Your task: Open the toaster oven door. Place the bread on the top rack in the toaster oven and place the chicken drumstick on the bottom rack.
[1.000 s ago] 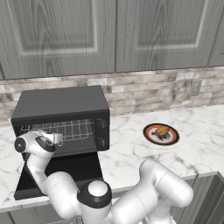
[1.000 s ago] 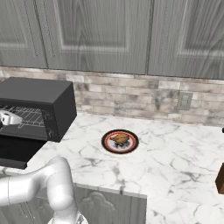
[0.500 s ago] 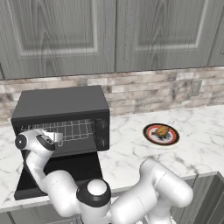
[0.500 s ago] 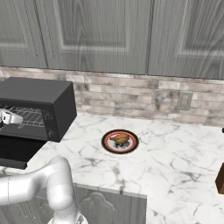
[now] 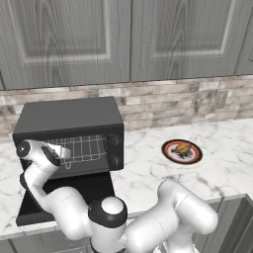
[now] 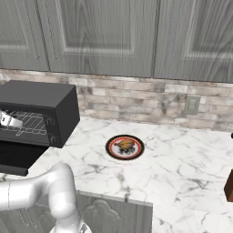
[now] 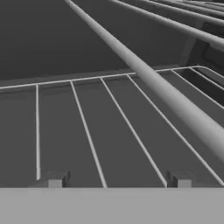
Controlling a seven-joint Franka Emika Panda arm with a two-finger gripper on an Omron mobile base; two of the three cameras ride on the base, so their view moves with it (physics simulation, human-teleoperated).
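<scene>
The black toaster oven (image 5: 69, 118) (image 6: 41, 98) stands at the left of the counter. The toaster oven door (image 5: 94, 190) (image 6: 18, 157) hangs folded down flat in front of it. My gripper (image 5: 60, 151) (image 6: 11, 121) (image 7: 116, 181) reaches into the oven mouth on its left side, open, with nothing between its fingertips (image 7: 52, 179). Silver wire racks (image 7: 131, 127) lie just ahead of it. The chicken drumstick (image 5: 182, 147) (image 6: 126, 145) lies on a round plate (image 5: 193, 157) (image 6: 136, 151). I cannot make out the bread.
The plate sits on the marble counter (image 5: 222, 168) to the right of the oven. A brick backsplash (image 5: 173, 101) with a wall socket (image 6: 193, 104) runs behind, under grey cabinets. A dark brown object (image 6: 229, 186) stands at the far right edge.
The hand has shifted slightly at the oven mouth and stays among the racks. The oven, the door and the plate have not moved.
</scene>
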